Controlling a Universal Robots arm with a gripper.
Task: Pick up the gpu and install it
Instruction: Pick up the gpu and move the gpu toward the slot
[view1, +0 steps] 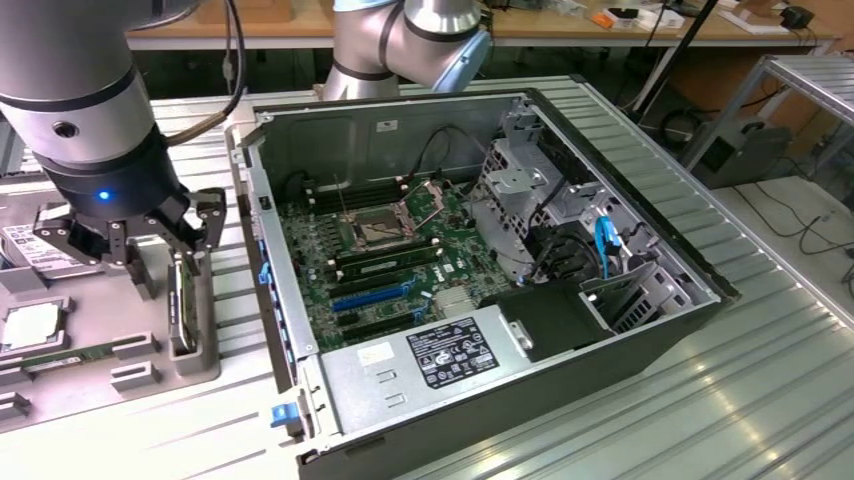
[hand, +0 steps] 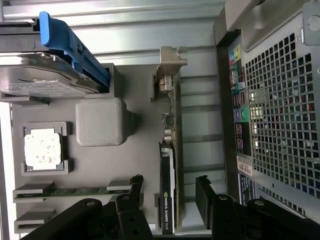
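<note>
The gripper (view1: 158, 262) is hovering wide open, empty, over the gpu (view1: 178, 315) (sitting in its tray (view1: 198, 362), exterior view's left); installation pending.

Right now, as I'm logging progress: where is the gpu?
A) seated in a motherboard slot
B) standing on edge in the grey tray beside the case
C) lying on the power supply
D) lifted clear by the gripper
B: the gpu stands on edge in the grey tray, with the open gripper straddling it.
</note>
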